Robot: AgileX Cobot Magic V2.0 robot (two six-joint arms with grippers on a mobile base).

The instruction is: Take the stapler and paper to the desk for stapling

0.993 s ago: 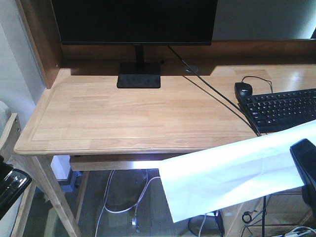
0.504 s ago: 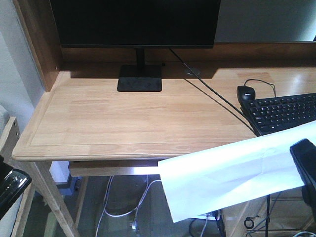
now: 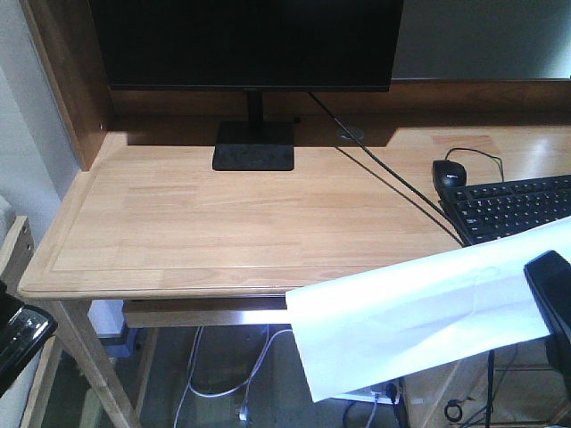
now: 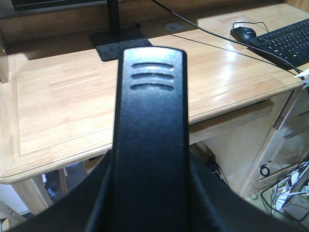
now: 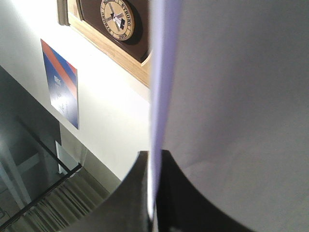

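Right claw [image 5: 151, 193] grips the paper [image 3: 419, 312] below the counter [image 3: 223, 214] edge; left claw [image 4: 150, 205] clenches the stapler [image 4: 152, 121].

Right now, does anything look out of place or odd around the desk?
Only the paper stands out: it is not on the desk but hangs in the air past its front edge, sagging from the right end effector and hiding a corner of the keyboard in the front view. Nothing looks spilled or damaged.

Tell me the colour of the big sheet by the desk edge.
Plain white, no print visible; the paper shows best in the exterior front-facing view.
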